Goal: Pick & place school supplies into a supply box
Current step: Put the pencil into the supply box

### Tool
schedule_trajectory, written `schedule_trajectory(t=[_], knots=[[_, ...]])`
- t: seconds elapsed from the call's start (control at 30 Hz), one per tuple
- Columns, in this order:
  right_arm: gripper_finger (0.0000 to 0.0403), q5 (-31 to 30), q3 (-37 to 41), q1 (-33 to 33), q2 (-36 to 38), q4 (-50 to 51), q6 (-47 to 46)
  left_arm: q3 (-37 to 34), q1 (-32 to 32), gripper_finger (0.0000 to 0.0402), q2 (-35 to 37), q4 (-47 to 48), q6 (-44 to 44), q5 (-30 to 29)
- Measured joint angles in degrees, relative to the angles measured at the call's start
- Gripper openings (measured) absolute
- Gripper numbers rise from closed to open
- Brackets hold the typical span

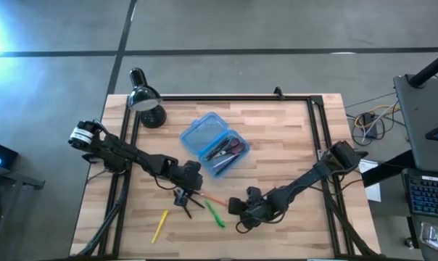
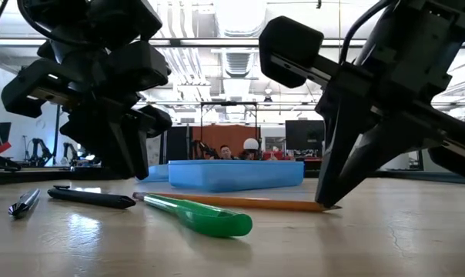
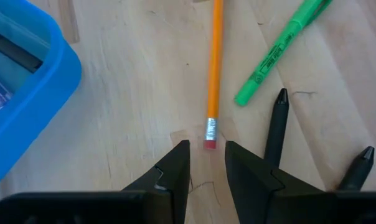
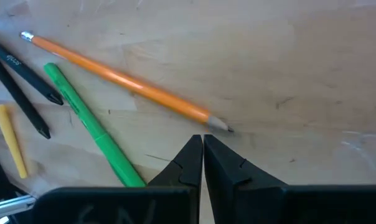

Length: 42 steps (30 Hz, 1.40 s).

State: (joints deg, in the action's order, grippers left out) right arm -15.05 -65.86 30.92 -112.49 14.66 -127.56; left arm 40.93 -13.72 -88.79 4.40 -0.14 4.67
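Partly done: blue supply box (image 1: 213,143) lies open, scissors (image 1: 232,148) and some dark pens inside. Left on the tabletop (image 1: 291,145): orange pencil (image 3: 214,68), green pen (image 4: 91,124), yellow pen (image 1: 159,225), dark pens (image 3: 276,127). Left gripper (image 3: 206,152), fingers slightly apart, eraser end just ahead between the tips. Right gripper (image 4: 202,144), fingers together, pencil point just beyond.

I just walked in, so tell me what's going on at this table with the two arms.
Two robot arms are sorting school supplies into the blue supply box, which lies open with scissors already inside. An orange pencil, green pen, yellow pen and dark pens are on the table. The left hand, slightly open, is at the pencil's eraser; the right hand, shut, is at its tip.
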Motion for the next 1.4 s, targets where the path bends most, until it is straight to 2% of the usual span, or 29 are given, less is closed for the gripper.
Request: schedule_trajectory(t=[0.23,0.47,0.77,1.4], knots=[[0.0009,-0.25,0.72,0.04,0.05,-0.28,0.02,0.00,0.00,0.0085,0.00,0.04,-0.04,0.00],[0.0009,-4.59,-0.62,0.04,3.64,3.99,1.88,0.00,0.00,0.0085,0.00,-0.17,-0.31,0.00],[0.0009,-1.62,0.18,-0.07,1.44,2.45,1.33,0.00,0.37,0.0085,0.00,-0.34,-0.32,0.02],[0.0009,-1.63,0.52,-0.17,1.64,2.23,1.50,0.00,0.61,0.0085,0.00,-0.44,0.77,-1.08]])
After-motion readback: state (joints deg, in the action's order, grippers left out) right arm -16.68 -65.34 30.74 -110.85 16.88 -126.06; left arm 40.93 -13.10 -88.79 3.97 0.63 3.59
